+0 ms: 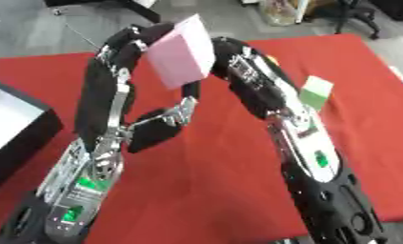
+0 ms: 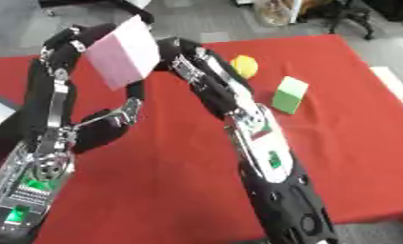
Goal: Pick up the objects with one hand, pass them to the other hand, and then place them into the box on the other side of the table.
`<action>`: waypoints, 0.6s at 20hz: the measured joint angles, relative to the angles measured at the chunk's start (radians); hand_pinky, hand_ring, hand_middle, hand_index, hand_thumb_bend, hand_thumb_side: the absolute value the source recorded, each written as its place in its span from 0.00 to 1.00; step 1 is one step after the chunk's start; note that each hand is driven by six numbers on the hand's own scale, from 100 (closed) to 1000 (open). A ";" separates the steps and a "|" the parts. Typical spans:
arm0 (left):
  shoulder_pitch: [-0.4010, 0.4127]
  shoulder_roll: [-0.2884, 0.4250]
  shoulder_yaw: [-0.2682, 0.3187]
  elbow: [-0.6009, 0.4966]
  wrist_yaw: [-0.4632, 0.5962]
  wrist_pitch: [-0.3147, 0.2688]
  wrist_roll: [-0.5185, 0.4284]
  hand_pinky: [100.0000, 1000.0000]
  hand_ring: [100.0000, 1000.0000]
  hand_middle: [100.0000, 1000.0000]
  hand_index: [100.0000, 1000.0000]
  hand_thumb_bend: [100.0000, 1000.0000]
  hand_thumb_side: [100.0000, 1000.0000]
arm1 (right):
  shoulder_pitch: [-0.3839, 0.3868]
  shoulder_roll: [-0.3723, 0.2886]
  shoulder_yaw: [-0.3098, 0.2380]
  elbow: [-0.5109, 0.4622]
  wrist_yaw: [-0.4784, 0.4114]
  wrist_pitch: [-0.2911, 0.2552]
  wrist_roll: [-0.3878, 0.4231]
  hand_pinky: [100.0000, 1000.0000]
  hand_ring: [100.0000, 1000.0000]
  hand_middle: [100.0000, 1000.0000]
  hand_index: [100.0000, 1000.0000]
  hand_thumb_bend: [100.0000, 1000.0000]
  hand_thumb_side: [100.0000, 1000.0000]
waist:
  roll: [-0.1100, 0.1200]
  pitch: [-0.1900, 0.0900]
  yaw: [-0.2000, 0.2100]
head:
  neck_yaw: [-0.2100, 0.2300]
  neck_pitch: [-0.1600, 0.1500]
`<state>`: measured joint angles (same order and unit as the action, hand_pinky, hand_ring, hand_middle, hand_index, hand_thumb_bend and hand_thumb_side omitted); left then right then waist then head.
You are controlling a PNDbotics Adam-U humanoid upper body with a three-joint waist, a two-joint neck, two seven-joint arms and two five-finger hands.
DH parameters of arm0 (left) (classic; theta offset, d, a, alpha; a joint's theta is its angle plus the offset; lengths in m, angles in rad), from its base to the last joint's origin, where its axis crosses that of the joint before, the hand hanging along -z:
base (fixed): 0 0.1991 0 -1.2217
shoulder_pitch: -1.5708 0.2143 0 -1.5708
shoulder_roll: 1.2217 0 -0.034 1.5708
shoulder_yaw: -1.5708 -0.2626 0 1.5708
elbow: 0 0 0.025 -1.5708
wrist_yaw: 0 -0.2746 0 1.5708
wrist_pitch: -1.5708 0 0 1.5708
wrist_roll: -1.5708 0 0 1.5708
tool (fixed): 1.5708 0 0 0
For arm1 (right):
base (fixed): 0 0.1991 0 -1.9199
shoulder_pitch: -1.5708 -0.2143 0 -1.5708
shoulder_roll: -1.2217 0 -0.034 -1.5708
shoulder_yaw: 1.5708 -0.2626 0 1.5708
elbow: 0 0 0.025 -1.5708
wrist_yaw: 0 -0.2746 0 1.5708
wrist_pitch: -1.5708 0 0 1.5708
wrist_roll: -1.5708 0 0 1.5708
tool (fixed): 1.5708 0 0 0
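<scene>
At the far left of the left eye view sits a black-walled box with a pale, glossy top (image 1: 25, 126), resting on the red tablecloth-covered table (image 1: 204, 190); judged from the task, this is the likely receiving container. Next comes the robot's left hand (image 1: 121, 47), raised well above the table with its fingers curled against the left face of a pale pink, flat-sided rectangular block (image 1: 184, 50). The block is held tilted in the air between both hands, clear of the cloth. On its right side, the robot's right hand (image 1: 234, 59) is curled against the opposite face, so each hand is at the block; which hand carries the load cannot be told. The block's faces look smooth, matte and rigid, with crisp edges. It is probably light, possibly foam or thin board, and unlikely to be fragile. Smooth flat faces may slip under a shallow pinch, so contact is best taken on two opposing broad faces, near the middle, with the thumb opposing the fingers, not on a corner. Further right, a small round yellow object (image 2: 244, 66) lies on the cloth beside the right forearm. Just beyond it stands a green rectangular block with a lighter top (image 2: 289, 95), upright and apart from the yellow object; both remain to be transferred.
</scene>
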<state>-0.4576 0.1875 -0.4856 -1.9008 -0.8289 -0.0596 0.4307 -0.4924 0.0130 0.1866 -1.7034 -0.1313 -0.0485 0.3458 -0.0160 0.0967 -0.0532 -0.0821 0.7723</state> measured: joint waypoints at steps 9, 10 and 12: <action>0.063 0.035 -0.005 -0.055 -0.017 -0.017 -0.004 0.58 0.57 0.55 0.62 0.00 0.30 | 0.000 0.001 -0.001 0.003 -0.024 0.013 -0.038 0.81 0.80 0.66 0.69 0.00 0.72 | 0.000 0.000 -0.002 | 0.000 0.000; 0.073 0.039 -0.005 -0.059 -0.020 -0.018 -0.004 0.57 0.57 0.55 0.62 0.00 0.30 | 0.000 0.001 -0.002 0.003 -0.028 0.013 -0.041 0.81 0.80 0.66 0.69 0.00 0.72 | 0.000 0.000 -0.002 | 0.000 0.000; 0.090 0.041 -0.004 -0.063 -0.023 -0.019 0.002 0.57 0.57 0.55 0.62 0.00 0.30 | 0.000 0.001 -0.003 0.008 -0.037 0.016 -0.049 0.81 0.80 0.66 0.69 0.00 0.72 | 0.000 0.000 -0.002 | -0.001 0.000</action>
<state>-0.3673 0.2288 -0.4899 -1.9640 -0.8520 -0.0789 0.4325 -0.4921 0.0143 0.1832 -1.6957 -0.1680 -0.0325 0.2968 -0.0158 0.0967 -0.0549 -0.0832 0.7723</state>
